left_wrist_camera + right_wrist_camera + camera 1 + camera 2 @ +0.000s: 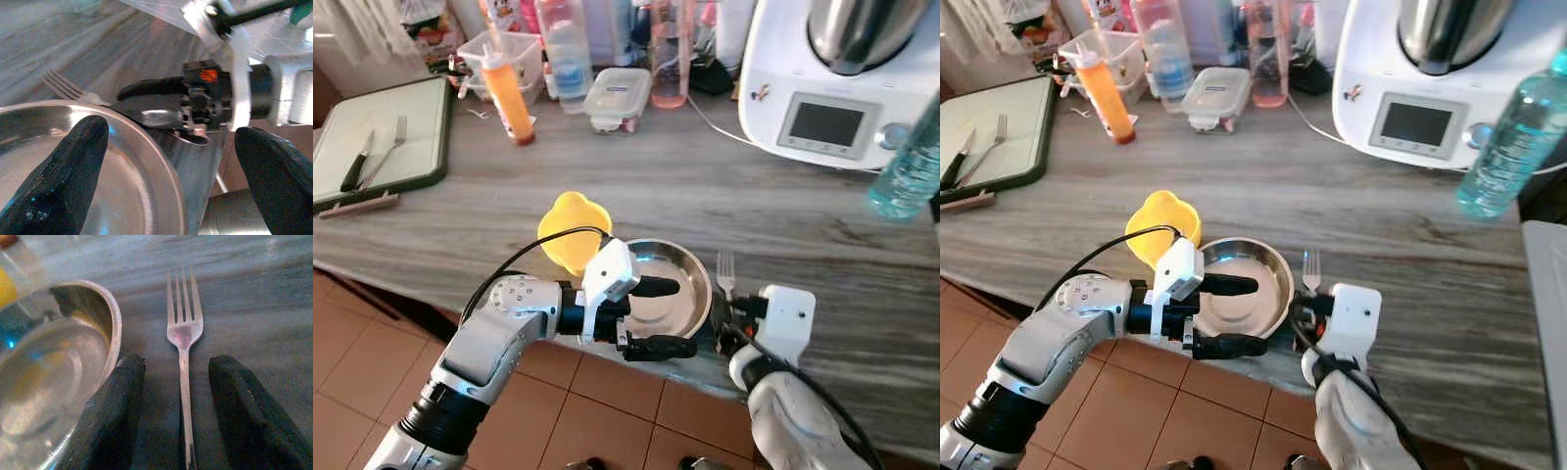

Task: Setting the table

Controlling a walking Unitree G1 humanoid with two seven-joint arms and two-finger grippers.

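Observation:
A shallow steel plate [690,269] sits near the front edge of the wooden counter [705,186]. A yellow cup [570,225] touches its left side. A fork [725,272] lies just right of the plate, tines pointing away from me. My left gripper [674,315] is open and straddles the plate's near rim [146,147], one finger [656,287] over the plate and the other off the counter edge. My right gripper [178,363] is open, its fingers [115,411] lying on either side of the fork's handle [184,377] without closing on it.
A green-rimmed board [382,137] with a knife and a second fork lies at the far left. An orange bottle [509,93], food boxes [617,96] and bottles line the back. A white kitchen machine [832,88] and a blue water bottle [906,166] stand right. Tiled floor [597,411] lies below the edge.

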